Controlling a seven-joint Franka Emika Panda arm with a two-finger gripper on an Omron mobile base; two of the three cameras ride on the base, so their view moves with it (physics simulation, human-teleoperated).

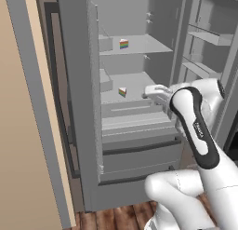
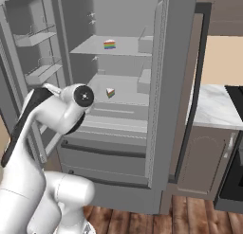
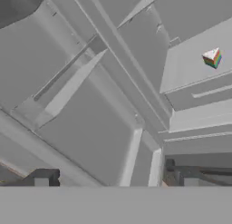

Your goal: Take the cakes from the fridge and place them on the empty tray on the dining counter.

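The fridge (image 1: 79, 84) (image 2: 175, 62) stands with its doors swung open. One cake (image 1: 123, 44) (image 2: 109, 44) sits on the upper shelf, and a second cake (image 1: 122, 91) (image 2: 110, 92) rests on the shelf below. My gripper (image 1: 148, 91) hovers just right of the lower cake, at shelf height and apart from it. In the hand view my gripper (image 3: 116, 178) is open with nothing between its fingertips (image 3: 43, 177), and a cake (image 3: 212, 58) lies far off at the upper right. The tray and the dining counter are out of view.
Fridge drawers (image 1: 139, 150) sit below the shelves. The open door with bins (image 1: 209, 38) (image 2: 38, 39) stands close to my arm. A pale worktop on a brown cabinet (image 2: 213, 107) adjoins the fridge, with a dark oven front (image 2: 232, 181). The floor is wood (image 1: 116, 217).
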